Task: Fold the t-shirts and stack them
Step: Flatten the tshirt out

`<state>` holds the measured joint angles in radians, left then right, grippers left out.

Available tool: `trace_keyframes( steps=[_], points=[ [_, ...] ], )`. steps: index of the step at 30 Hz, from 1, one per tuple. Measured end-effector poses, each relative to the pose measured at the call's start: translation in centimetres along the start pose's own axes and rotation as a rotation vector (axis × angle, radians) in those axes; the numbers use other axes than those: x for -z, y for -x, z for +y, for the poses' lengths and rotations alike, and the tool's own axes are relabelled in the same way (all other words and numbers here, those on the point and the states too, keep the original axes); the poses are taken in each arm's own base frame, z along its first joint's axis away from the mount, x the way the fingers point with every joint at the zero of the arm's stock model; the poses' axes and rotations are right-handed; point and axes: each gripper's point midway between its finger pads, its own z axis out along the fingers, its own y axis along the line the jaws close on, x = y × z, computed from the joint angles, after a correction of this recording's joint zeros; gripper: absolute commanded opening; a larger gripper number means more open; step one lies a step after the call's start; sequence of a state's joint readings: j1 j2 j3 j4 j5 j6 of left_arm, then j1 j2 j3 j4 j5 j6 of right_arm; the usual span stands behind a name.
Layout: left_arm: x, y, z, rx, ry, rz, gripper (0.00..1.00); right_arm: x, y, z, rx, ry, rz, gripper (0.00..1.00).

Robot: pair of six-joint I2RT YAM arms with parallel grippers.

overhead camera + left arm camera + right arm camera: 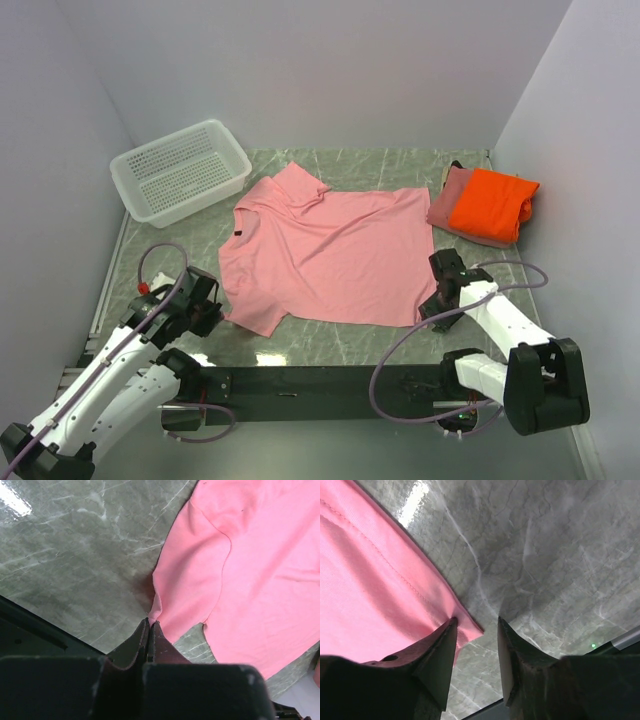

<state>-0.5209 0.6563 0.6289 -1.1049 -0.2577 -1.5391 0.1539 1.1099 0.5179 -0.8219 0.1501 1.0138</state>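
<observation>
The light pink t-shirt (325, 255) lies spread and wrinkled in the middle of the marble table. My left gripper (212, 312) is shut on its near left sleeve edge; the left wrist view shows the jaws (149, 621) pinching a fold of pink cloth (240, 580). My right gripper (436, 303) is open at the shirt's near right hem corner (465, 622), one fingertip pressing on the cloth, the other on bare table. The bright orange t-shirt (492, 203) lies folded on the folded dusty rose t-shirt (447, 200) at the back right.
A white perforated plastic basket (180, 170) stands at the back left. Grey walls close in the table on three sides. A black rail (300, 380) runs along the near edge between the arm bases.
</observation>
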Motion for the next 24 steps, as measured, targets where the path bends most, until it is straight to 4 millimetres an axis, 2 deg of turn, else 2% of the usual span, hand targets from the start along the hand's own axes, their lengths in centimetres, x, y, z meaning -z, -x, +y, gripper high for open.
trace_keyframes(
  steps=[6,10,11,15,24],
  points=[
    [0.11,0.06,-0.13,0.002,-0.005,-0.002,0.01,-0.02,-0.25,-0.08,-0.028,0.014,-0.006,0.32],
    [0.26,0.12,-0.20,0.005,-0.017,-0.003,0.00,-0.05,-0.28,0.18,-0.046,0.028,-0.010,0.20],
    [0.30,0.13,-0.21,0.006,-0.019,-0.003,0.01,-0.06,-0.31,0.28,-0.049,0.031,-0.012,0.14],
    [0.31,0.13,-0.08,0.005,-0.015,-0.003,0.01,-0.07,-0.30,0.70,-0.051,0.044,-0.017,0.00],
    [0.51,0.21,-0.01,0.004,-0.015,-0.005,0.01,0.52,0.02,0.31,-0.009,0.019,-0.047,0.00]
  ],
)
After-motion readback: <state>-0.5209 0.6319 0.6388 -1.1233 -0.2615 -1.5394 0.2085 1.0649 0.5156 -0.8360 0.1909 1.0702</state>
